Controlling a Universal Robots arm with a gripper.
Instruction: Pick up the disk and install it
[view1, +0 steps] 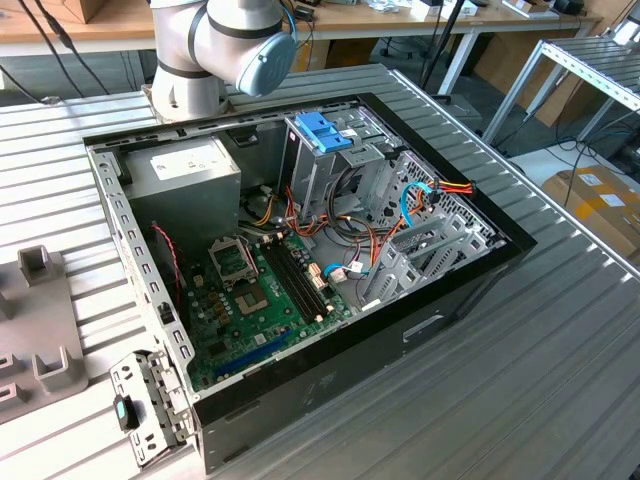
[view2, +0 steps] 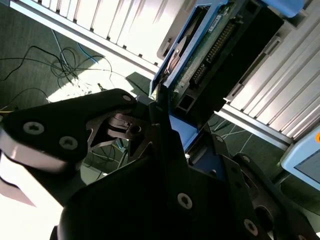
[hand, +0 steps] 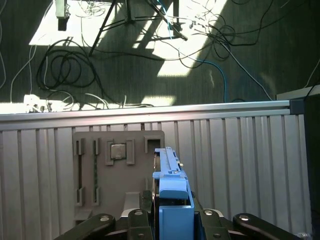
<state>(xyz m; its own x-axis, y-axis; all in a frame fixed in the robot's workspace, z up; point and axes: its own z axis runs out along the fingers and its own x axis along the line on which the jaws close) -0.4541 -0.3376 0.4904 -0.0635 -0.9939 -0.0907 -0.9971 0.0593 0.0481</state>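
In both wrist views my gripper (hand: 172, 222) (view2: 165, 125) is shut on the disk (hand: 172, 192) (view2: 207, 50). The disk is held on edge between the black fingers (hand: 137, 217). Its bright blue carrier faces the first wrist view, and its green circuit board and dark body show in the second wrist view. It hangs above a ribbed metal table (hand: 240, 160), over a grey fixture plate (hand: 100, 172). In the exterior view the open computer case (view1: 470, 290) lies on the table, with an upright metal drive cage (view1: 320, 175) inside.
The arm's base and elbow (view1: 215, 45) stand behind the case. A blue plastic handle (view1: 325, 130) tops the cage, with cables (view1: 350, 215) and the motherboard (view1: 260, 290) beside it. A small chip (hand: 117, 150) sits on the fixture plate. Cables (hand: 70, 70) lie on the floor past the table edge.
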